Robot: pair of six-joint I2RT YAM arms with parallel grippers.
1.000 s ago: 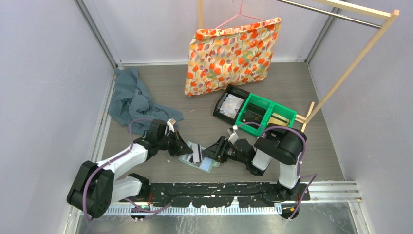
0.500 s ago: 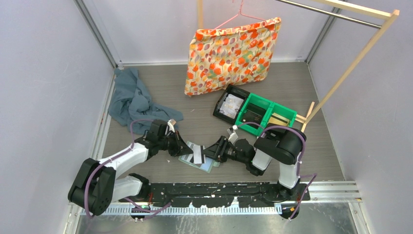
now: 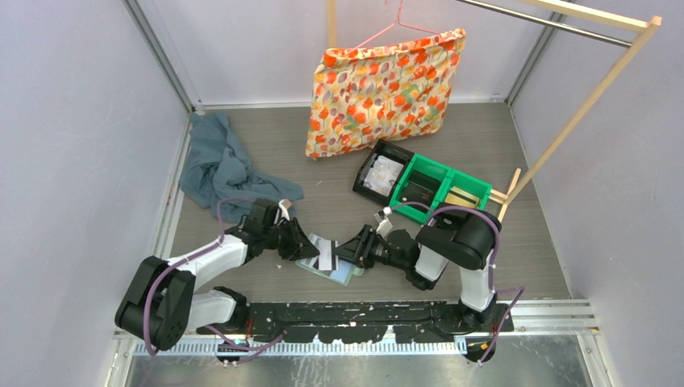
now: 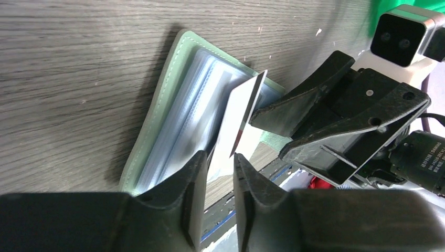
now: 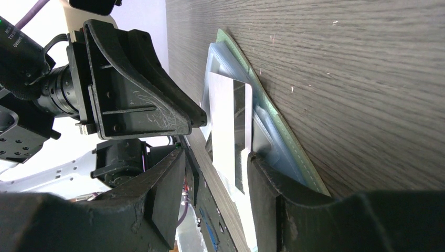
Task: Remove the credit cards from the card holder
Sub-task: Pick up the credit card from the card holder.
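Observation:
The pale green card holder (image 3: 343, 272) lies open on the table between both arms, clear pockets up; it also shows in the left wrist view (image 4: 189, 105) and the right wrist view (image 5: 265, 126). A white credit card (image 3: 326, 254) with a dark stripe stands tilted up out of it (image 4: 244, 115) (image 5: 228, 131). My left gripper (image 3: 309, 244) (image 4: 219, 155) has its fingers a narrow gap apart around the card's near end. My right gripper (image 3: 348, 250) (image 5: 216, 155) is half open around the card, one finger against the holder's pockets.
A blue-grey cloth (image 3: 218, 165) lies at the back left. A floral cloth (image 3: 383, 89) hangs on a hanger at the back. A black bin (image 3: 383, 173) and green bins (image 3: 440, 189) stand behind the right arm. A wooden rack (image 3: 581, 113) is at the right.
The left gripper has crept slightly right toward the card. The card and holder have barely moved. The right gripper stays in place.

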